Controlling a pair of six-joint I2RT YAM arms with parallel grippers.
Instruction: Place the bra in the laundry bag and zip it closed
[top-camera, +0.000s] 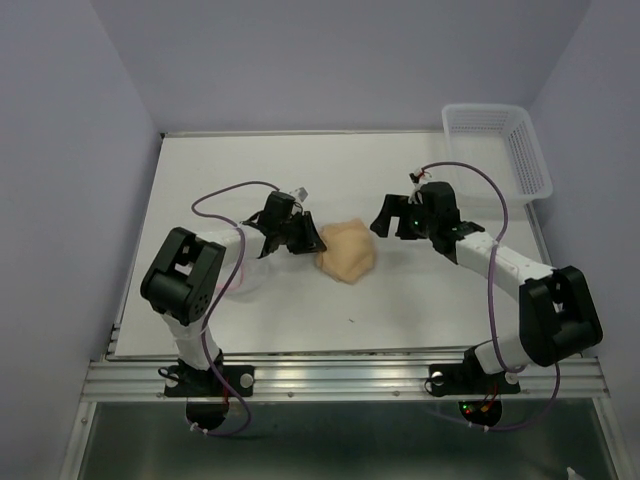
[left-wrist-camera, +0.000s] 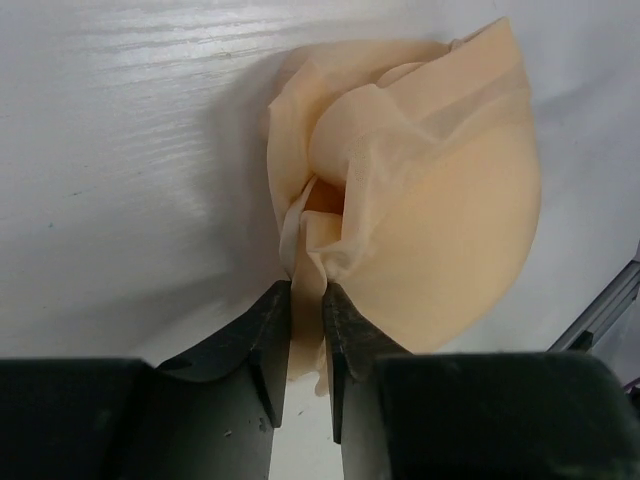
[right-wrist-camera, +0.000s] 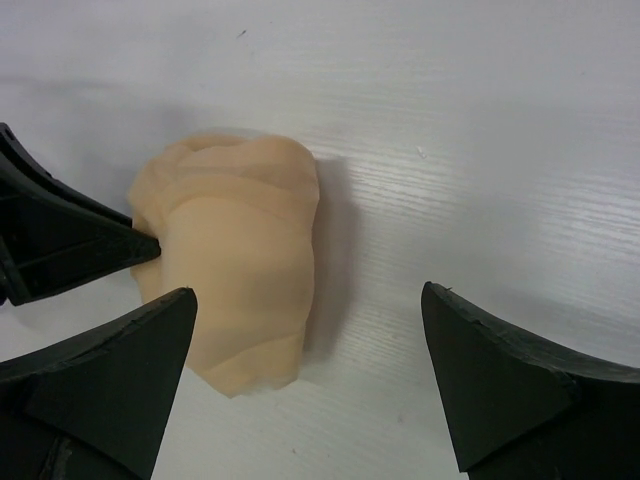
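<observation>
The bra (top-camera: 347, 252) lies near the middle of the counter (top-camera: 220, 170), a folded beige lump between the two arms. Far left, tucked under the left arm, something pale with a pink line shows; I take it for the laundry bag (top-camera: 246, 280), though it is mostly hidden. Next along, the left tool (left-wrist-camera: 305, 295) is pressed together on a thin fold at the bra's left edge, pinching fabric only, not the padded cup.

The piece looks light, soft and floppy. I'd judge that a pinch on that seam will carry it, but the cups will dangle and may unfold. A hold on the bunched middle would keep it compact for the pouch mouth.

From above it is nearly round, slightly longer front to back across the counter. Its gathered edge points left at the pinch and its smooth cup bulges right.

To its right, the right tool (right-wrist-camera: 308, 292) stands spread wide, holding nothing, with the lump just ahead of its left finger. A white lattice basket (top-camera: 497, 145) sits in the far right corner.
</observation>
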